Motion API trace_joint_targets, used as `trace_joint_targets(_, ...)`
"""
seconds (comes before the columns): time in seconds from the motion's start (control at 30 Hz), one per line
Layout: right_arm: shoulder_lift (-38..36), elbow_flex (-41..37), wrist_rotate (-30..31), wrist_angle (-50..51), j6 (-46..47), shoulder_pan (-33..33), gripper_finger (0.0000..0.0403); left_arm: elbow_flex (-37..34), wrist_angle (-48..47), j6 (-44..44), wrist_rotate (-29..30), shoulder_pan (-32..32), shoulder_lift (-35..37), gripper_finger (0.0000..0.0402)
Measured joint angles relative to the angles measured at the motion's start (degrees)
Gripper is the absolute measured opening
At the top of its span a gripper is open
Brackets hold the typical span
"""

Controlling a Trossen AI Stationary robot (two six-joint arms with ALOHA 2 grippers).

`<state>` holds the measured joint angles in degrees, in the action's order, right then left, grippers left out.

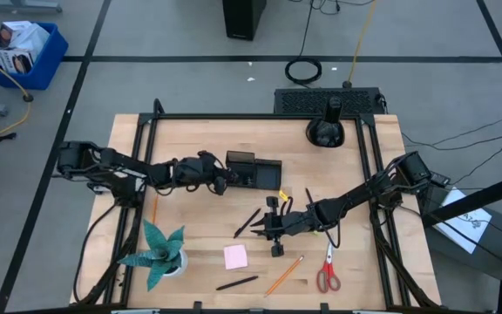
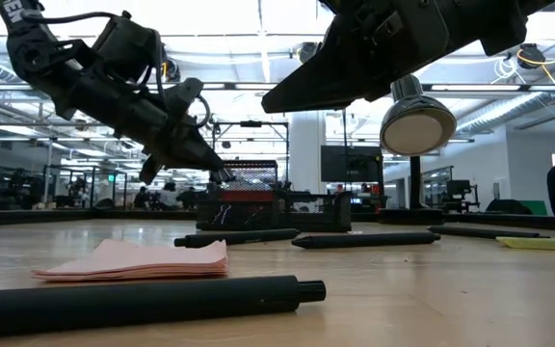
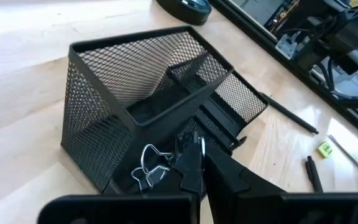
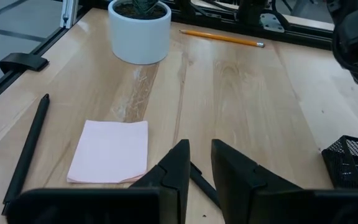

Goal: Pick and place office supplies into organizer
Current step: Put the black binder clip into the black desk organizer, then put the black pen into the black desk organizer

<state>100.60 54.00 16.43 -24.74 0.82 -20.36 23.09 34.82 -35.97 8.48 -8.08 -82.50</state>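
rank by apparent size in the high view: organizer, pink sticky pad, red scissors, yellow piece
1. organizer
2. red scissors
3. pink sticky pad, close to the scissors, so unsure
4. yellow piece

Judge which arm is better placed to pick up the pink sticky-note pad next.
Right. Its hand hovers mid-table close to the pink sticky-note pad, which lies just ahead in its wrist view. The left hand is at the organizer, farther away.
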Motion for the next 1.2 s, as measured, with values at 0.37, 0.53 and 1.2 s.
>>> trace_joint_targets(0.37, 0.0, 0.0, 0.0, 0.0, -0.1, 0.0, 0.0061, 0.0, 2.6, 1.8, -1.2, -0.2, 0.0, 0.0029)
trace_joint_targets(0.53, 0.0, 0.0, 0.0, 0.0, -0.8, 0.0, 0.0061, 0.0, 3.0, 4.0, -1.4, -0.1, 0.0, 0.0032)
trace_joint_targets(1.2, 0.0, 0.0, 0.0, 3.2, 0.1, 0.0, 0.0061, 0.0, 5.5, 2.9, -1.6, 4.3, 0.4, 0.0180)
